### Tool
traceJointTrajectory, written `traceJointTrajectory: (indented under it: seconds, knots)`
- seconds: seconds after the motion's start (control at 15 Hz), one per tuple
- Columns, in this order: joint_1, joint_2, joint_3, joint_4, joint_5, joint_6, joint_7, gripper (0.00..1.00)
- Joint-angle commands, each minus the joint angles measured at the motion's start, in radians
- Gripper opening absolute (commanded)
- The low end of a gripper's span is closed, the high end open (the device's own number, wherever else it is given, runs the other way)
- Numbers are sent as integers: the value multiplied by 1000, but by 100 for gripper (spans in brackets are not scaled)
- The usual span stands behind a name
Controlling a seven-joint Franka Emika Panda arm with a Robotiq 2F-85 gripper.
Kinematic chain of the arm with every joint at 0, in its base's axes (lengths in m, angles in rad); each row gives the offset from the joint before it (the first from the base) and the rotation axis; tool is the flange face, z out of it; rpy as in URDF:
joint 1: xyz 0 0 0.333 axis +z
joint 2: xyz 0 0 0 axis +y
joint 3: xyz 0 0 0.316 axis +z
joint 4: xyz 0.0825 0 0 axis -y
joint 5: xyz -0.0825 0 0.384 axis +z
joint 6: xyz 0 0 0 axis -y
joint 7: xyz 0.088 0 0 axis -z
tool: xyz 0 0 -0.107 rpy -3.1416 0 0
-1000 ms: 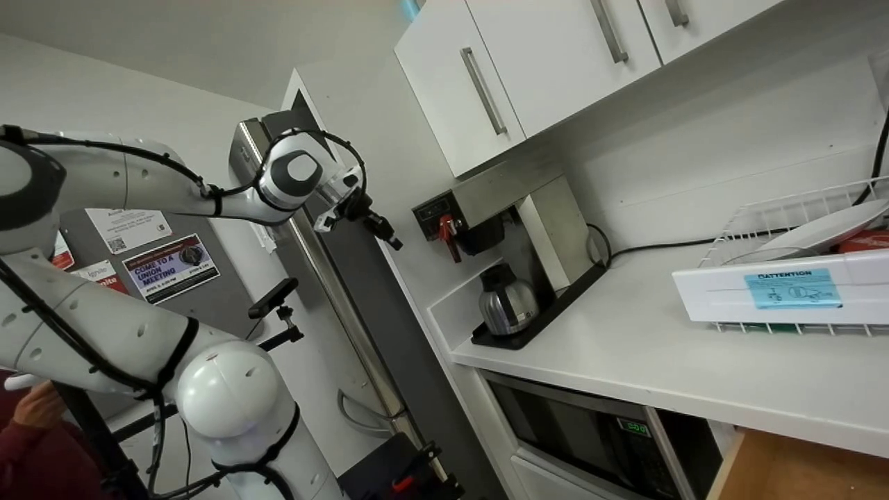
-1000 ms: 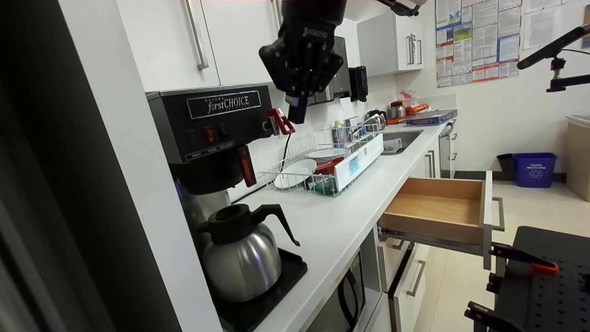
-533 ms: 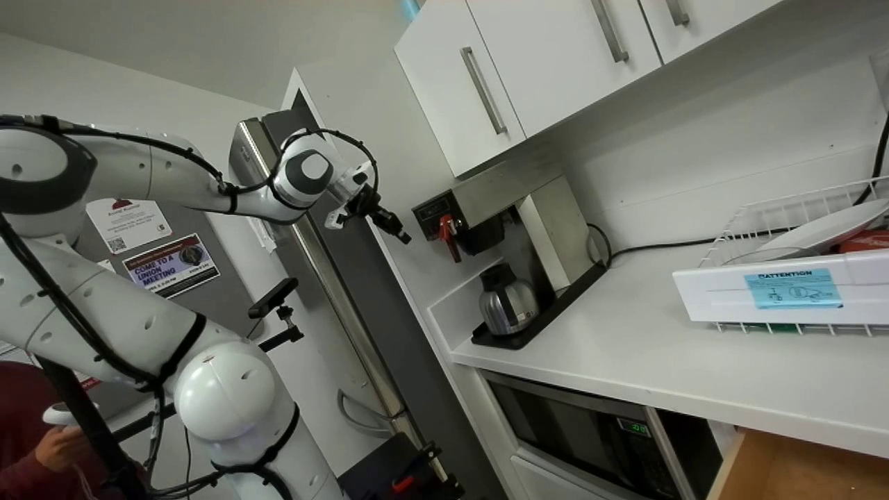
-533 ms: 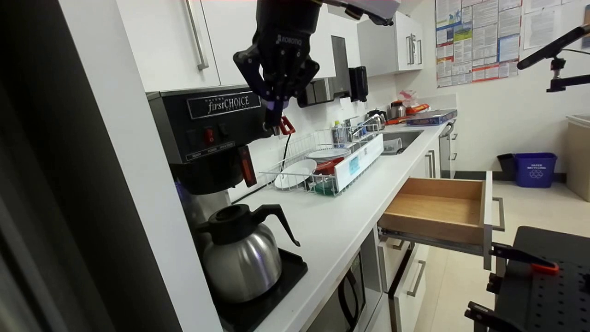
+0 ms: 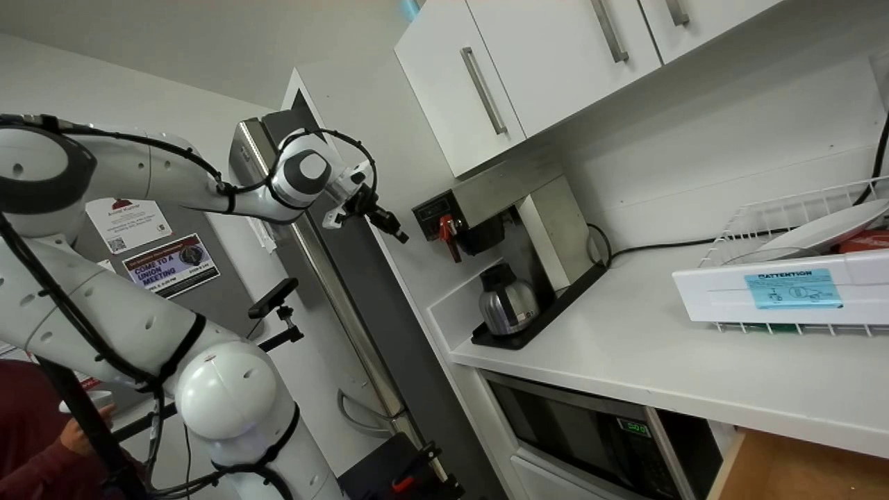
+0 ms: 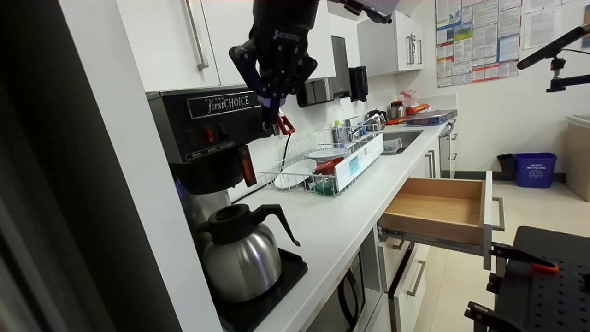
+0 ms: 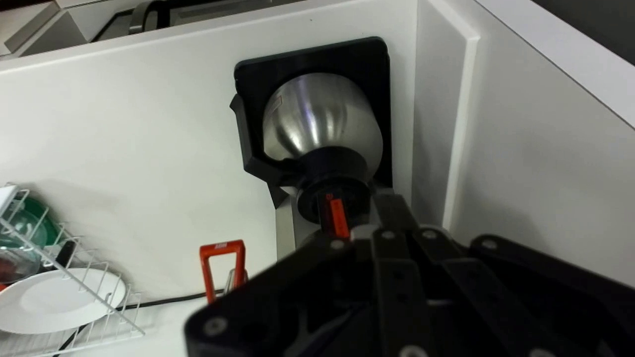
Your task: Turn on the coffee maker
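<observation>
The coffee maker stands at the counter's end in both exterior views. Its black front bears a red rocker switch with a dark switch beside it. A red hot-water tap handle sits at its side. A steel carafe with black lid and handle stands on the base; it also shows in the wrist view. My gripper is shut and empty, fingers together, in front of the machine near the tap, apart from it in an exterior view. In the wrist view the fingers hide the switches.
A wire dish rack with plates stands farther along the counter. Cabinets hang above the machine. A wall panel stands close beside it. An open drawer juts out below the counter.
My gripper has moved toward the coffee maker, leftward in an exterior view, ending by the red tap handle. Over the last half second it has barely moved. It stays shut.
</observation>
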Motion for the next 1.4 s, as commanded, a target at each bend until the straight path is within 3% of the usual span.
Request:
traceJointTrajectory:
  seconds: [0.0,1.33]
  knots:
    - [8,15,-4,14,-24,38,0,0]
    - [-19,163,43,23,-114,345,43,0]
